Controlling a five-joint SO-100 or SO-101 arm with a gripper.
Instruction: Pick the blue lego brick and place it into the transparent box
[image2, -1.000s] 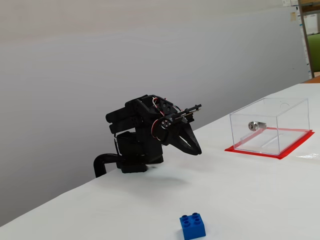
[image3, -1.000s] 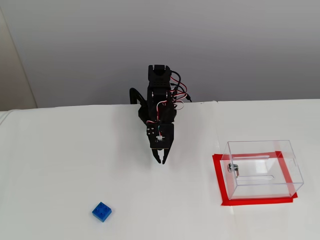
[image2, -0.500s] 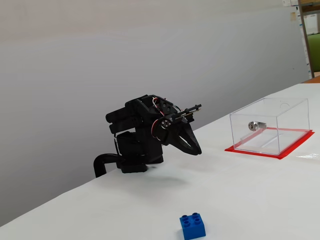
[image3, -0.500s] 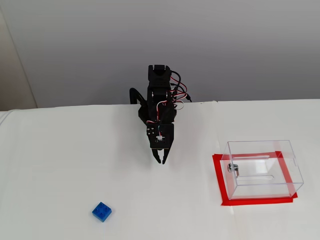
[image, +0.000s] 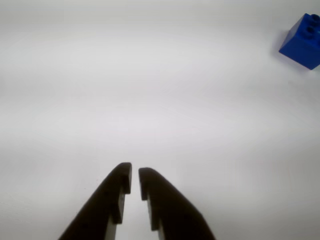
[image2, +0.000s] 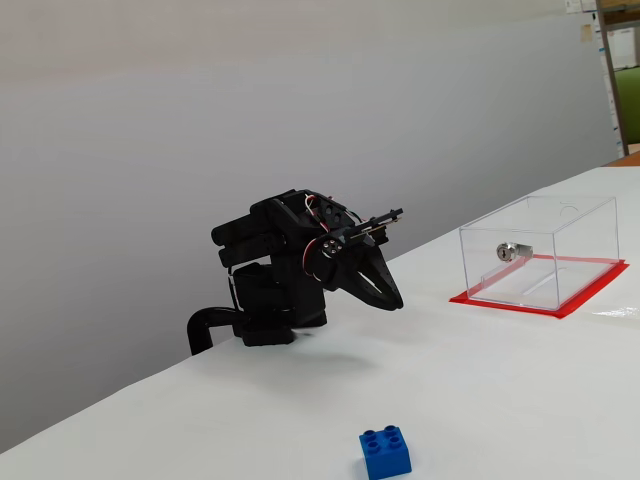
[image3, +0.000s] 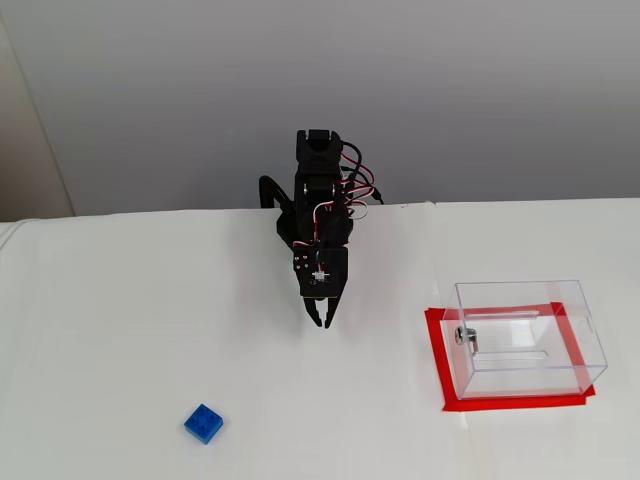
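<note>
Nothing has shifted since the earlier frames: arm, brick and box all sit as before. On the white table (image3: 120, 300) the transparent box (image3: 525, 335) stands empty on its red base sheet (image3: 436, 360), at about three o'clock of the arm in the overhead-style fixed view. Folded low, the gripper (image3: 322, 322) hangs with its jaws nearly closed on nothing, apparently parked. At its seven o'clock, well apart, lies the blue lego brick (image3: 203, 423), awaiting pickup.

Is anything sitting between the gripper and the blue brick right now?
Nothing visible. In a fixed view only bare white table lies between the gripper and the blue lego brick.
</note>
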